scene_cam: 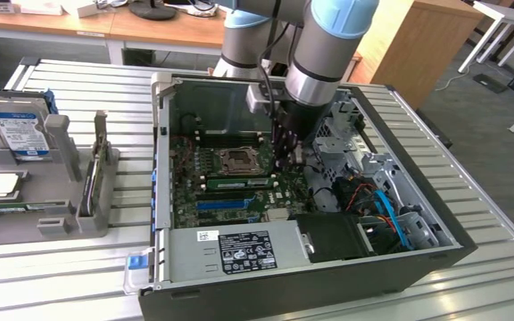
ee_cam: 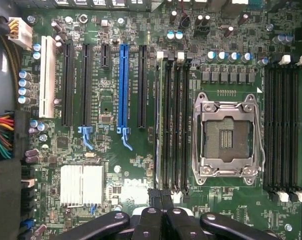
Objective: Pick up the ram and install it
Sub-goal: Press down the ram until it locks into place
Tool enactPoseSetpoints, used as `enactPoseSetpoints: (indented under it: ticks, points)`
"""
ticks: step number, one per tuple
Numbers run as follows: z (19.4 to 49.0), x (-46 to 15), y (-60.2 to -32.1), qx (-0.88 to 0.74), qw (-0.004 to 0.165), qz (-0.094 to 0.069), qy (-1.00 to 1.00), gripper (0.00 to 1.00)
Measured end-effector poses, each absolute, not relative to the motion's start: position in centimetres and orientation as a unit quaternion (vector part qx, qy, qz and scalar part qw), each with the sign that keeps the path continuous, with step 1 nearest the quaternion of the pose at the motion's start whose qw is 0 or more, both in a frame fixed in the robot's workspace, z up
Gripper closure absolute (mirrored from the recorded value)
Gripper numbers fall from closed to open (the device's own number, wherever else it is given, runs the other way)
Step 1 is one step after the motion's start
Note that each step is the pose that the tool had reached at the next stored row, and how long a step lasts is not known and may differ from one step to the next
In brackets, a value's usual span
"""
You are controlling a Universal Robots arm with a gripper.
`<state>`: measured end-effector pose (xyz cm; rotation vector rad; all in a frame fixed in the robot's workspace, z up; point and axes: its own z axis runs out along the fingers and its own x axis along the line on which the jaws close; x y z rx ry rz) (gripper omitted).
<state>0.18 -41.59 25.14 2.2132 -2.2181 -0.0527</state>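
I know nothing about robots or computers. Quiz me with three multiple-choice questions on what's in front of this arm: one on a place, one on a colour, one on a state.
1. Where does the hard drive stand?
A. inside the computer case
B. in a grey holder, to the exterior view's left of the case
C. on the floor

2. What colour is the long slot between black ones on the motherboard?
A. red
B. yellow
C. blue

3. How is the processor socket?
A. bare
B. under a fan
C. buried in cables

Answers:
B, the hard drive sits upright in the grey holder, outside the computer case.
C, the slot is bright blue.
A, the processor socket has nothing mounted on it.
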Motion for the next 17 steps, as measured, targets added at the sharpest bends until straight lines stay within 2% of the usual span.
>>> enactPoseSetpoints:
  ticks: [17]
  points:
    - [24.26, 0.18, -41.6, 0.706, 0.004, -0.017, -0.708, 0.89]
